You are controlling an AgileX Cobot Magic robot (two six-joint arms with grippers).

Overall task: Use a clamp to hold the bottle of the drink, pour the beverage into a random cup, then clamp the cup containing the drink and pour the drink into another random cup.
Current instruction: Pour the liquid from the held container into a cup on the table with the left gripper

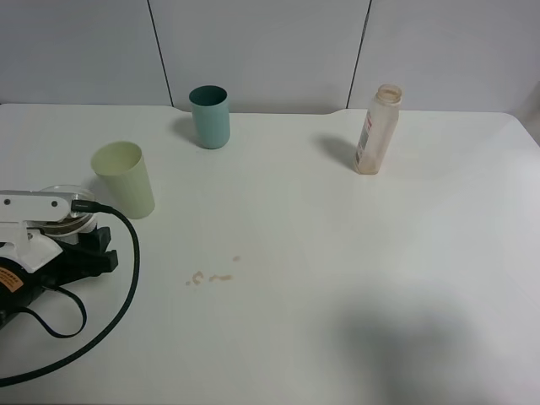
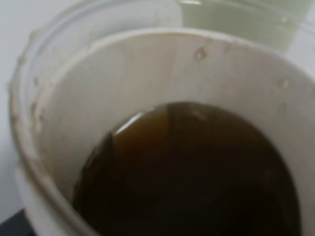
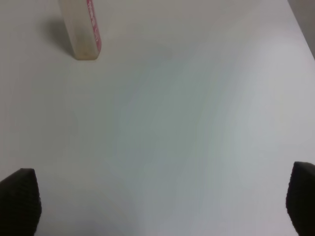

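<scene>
The cup containing the drink [image 2: 123, 83] fills the left wrist view, with the dark brown beverage [image 2: 197, 172] pooled inside it. In the exterior view only its clear rim [image 1: 59, 192] shows under the white wrist of my left gripper [image 1: 84, 240], which is shut on it. The pale yellow-green tumbler [image 1: 125, 179] stands right behind it and to the right, and its wall [image 2: 236, 19] shows beyond the cup's rim. The bottle [image 1: 377, 131] stands upright at the back right and looks empty. My right gripper [image 3: 157, 206] is open over bare table, well short of the bottle [image 3: 81, 29].
A teal cup [image 1: 209, 116] stands at the back, left of the middle. A few brown drops [image 1: 211, 277] lie on the white table [image 1: 337, 253] near the middle. A dark cable [image 1: 126, 278] loops from the left arm across the front left.
</scene>
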